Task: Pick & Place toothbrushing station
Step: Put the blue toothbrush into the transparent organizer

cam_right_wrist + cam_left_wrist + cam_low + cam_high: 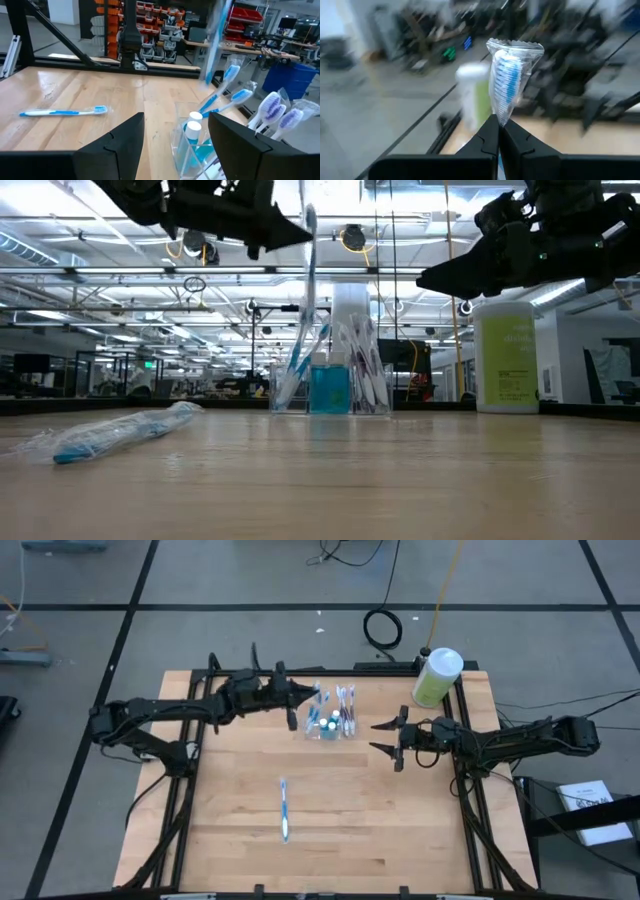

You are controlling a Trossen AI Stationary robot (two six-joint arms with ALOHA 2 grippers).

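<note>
The station (330,724), a clear tray standing brushes upright around blue-filled vials (192,145), sits on the worktop (340,810) toward its far edge. The left hand (292,705), just beside the station, is pinched tight on a wrapped blue brush (507,82). The left wrist view alone shows this grip: the fingers (487,140) meet on the wrapper below the bristles. The low view shows the brush hanging upright over the station (332,370), handle down. The right hand (392,740), on the station's other side and apart from it, stands wide and holds nothing; its wrist view frames the station (200,145) between its fingers (117,145). A second wrapped brush (284,809) lies flat nearer the front edge, well apart from the station. A green bottle (436,677) stands at the far right corner.
</note>
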